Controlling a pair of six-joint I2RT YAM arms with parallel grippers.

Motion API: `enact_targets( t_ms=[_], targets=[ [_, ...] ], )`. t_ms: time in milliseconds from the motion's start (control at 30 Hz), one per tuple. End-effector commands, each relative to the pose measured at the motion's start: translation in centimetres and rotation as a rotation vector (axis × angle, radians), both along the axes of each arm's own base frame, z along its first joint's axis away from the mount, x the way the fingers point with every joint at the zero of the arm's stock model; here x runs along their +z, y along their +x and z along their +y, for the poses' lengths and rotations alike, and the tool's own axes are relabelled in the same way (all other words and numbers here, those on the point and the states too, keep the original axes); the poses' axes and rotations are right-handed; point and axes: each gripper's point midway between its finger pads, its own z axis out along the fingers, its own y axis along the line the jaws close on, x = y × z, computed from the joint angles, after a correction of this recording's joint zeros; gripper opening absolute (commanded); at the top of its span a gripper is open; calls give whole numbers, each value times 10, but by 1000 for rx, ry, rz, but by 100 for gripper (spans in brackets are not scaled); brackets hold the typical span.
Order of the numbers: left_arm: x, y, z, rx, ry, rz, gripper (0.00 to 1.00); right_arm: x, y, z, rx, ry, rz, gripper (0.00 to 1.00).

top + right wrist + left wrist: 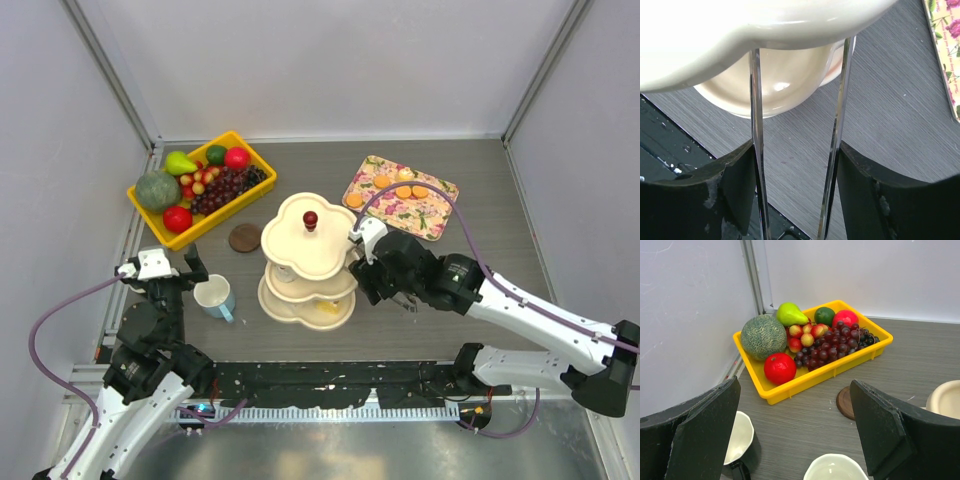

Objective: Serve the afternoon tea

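Note:
The cream three-tier stand with its red knob stands mid-table; a small yellow piece lies on its bottom tier. My right gripper is at the stand's right side, partly open around metal tongs whose two arms point under a tier. Round orange biscuits lie on the floral tray. The pale blue mug stands left of the stand. My left gripper hangs open above the table, the dark mug by its left finger and the pale mug's rim below.
A yellow bin of fruit sits at the back left near the wall. A round brown coaster lies between the bin and the stand. Enclosure walls close the table on three sides.

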Motion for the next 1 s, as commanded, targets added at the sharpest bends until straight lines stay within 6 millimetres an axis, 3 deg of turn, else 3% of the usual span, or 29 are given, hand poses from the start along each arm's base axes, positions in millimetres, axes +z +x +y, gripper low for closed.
enact_targets(
  t_ms=[0, 333, 567, 700, 833, 900, 933, 967],
  targets=[
    [13, -3, 3, 6, -29, -45, 99, 27, 5, -3, -25, 73, -79, 65],
    [13, -2, 2, 0, -28, -44, 99, 44, 18, -39, -159, 19, -161, 67],
    [14, -3, 2, 0, -34, -50, 99, 42, 46, -80, -339, -6, -152, 59],
    [14, -3, 1, -5, -35, -51, 99, 37, 80, -111, -490, -30, -128, 56],
    [15, -4, 3, -1, -40, -55, 99, 26, 120, -127, -597, -45, -80, 56],
    [15, -4, 3, -2, -38, -54, 99, 7, 146, -135, -648, -87, -38, 56],
    [15, -5, 4, 1, -44, -60, 99, 11, 158, -137, -659, -72, -54, 56],
    [16, -5, 3, -2, -45, -62, 99, 3, 172, -143, -681, -87, -31, 56]
  ],
)
